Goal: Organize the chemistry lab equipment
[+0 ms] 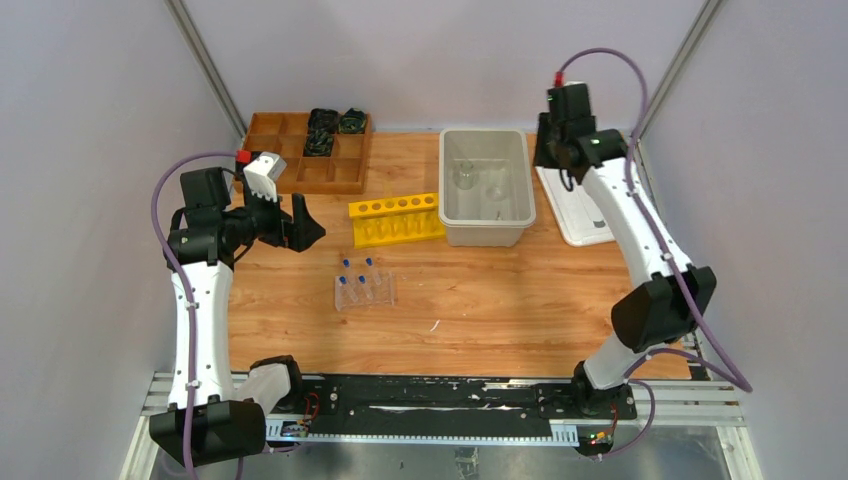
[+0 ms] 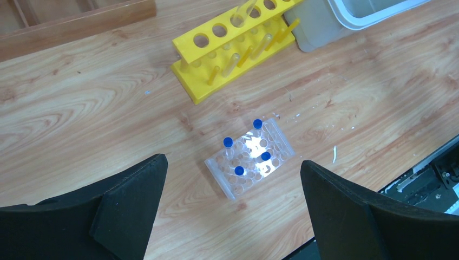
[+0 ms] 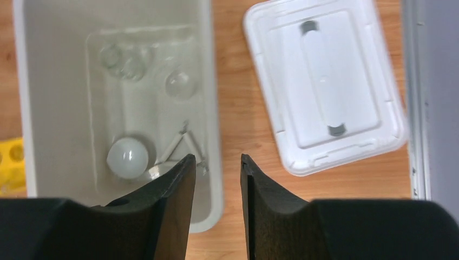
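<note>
Tube rack (image 2: 250,158) with blue-capped tubes (image 2: 228,142) sits mid-table, below and between wide-open empty left gripper (image 2: 233,165), long axis skewed to jaws. Right gripper (image 3: 216,160) part-open, empty, over bin (image 3: 214,81) wall, farther off.

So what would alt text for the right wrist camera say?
A grey tub holds a white round dish, a white triangle and clear glass beakers. A white lid lies beside it; the empty black pincer hangs above, slightly open.
</note>
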